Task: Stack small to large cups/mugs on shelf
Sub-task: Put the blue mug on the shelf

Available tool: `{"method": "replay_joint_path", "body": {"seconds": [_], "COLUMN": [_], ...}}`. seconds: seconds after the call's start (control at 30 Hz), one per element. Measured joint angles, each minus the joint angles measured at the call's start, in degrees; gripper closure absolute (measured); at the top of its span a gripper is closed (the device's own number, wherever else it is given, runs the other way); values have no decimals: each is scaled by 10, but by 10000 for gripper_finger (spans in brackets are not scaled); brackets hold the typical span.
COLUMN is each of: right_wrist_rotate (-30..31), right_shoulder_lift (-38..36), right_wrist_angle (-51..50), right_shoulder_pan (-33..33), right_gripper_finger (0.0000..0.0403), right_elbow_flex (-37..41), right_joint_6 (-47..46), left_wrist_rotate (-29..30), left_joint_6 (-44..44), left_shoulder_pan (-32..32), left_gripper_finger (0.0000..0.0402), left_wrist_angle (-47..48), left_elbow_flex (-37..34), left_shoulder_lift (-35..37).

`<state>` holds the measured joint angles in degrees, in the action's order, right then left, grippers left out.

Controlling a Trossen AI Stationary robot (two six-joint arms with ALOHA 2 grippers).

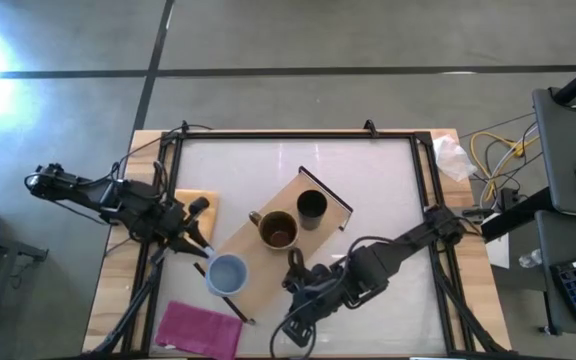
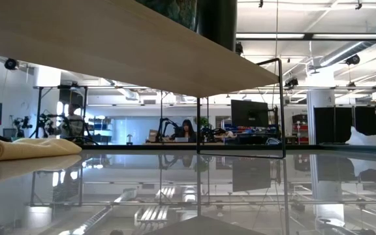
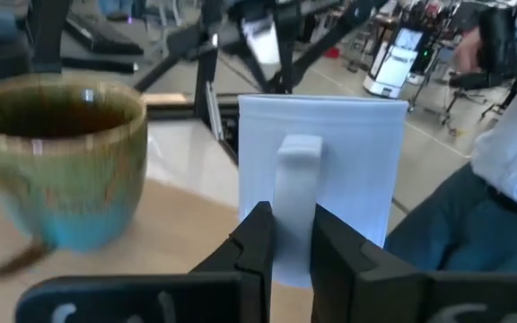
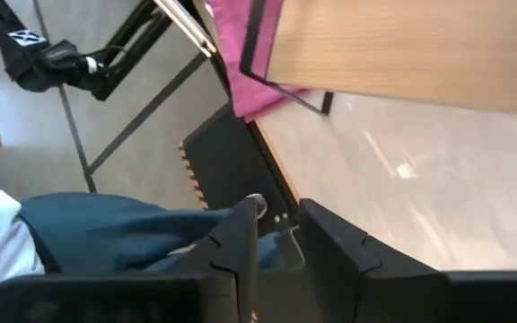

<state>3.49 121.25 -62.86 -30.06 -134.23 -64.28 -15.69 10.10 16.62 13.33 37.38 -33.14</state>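
The shelf [image 1: 243, 245] lies slantwise across the middle of the table. On it stand the black cup [image 1: 311, 207] and the mustard-brown mug [image 1: 278, 230]; the light blue-grey mug [image 1: 227, 273] is held above the board's near-left end. My left gripper [image 1: 204, 250] is at the blue mug's left side, shut on its handle. In the left wrist view the blue mug [image 3: 348, 152] is straight ahead, with the brown mug [image 3: 56, 152] beside it. My right gripper [image 4: 278, 233] is nearly shut and holds nothing; it hovers off the shelf's near long edge, pointing toward the table's near-left corner. My left gripper pinches the blue mug's handle [image 3: 296, 170] between its two fingers [image 3: 258, 242]. It comes level from the table's left side, and the fingers lie across the handle. The mug stays upright over the shelf's [image 3: 178, 233] end; the fingers hide its base.
An orange cloth [image 1: 196, 205] lies left of the shelf and a magenta cloth [image 1: 200, 328] by the near edge, partly under the shelf's rail [image 4: 281, 85]. A person in jeans [image 4: 124, 233] stands at the near side. Black frame rails border the table [image 1: 408, 180].
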Motion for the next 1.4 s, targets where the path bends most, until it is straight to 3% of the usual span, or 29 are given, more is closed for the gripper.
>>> {"method": "replay_joint_path", "body": {"seconds": [0.2, 0.6, 1.4], "right_wrist_rotate": [3, 12, 7], "right_shoulder_lift": [-13, -23, -24], "right_wrist_angle": [-13, -17, -14], "right_shoulder_pan": [6, 25, 45], "right_gripper_finger": [333, 335, 335], "right_elbow_flex": [0, 0, 0], "right_joint_6": [-30, -60, -105], "left_wrist_rotate": [-1, -1, 5], "left_joint_6": [-1, -44, -104], "left_shoulder_pan": [1, 0, -43], "left_gripper_finger": [373, 367, 374], "left_wrist_angle": [-104, -262, -372], "left_elbow_flex": [-88, -187, -232], "left_shoulder_lift": [26, 22, -69]}}
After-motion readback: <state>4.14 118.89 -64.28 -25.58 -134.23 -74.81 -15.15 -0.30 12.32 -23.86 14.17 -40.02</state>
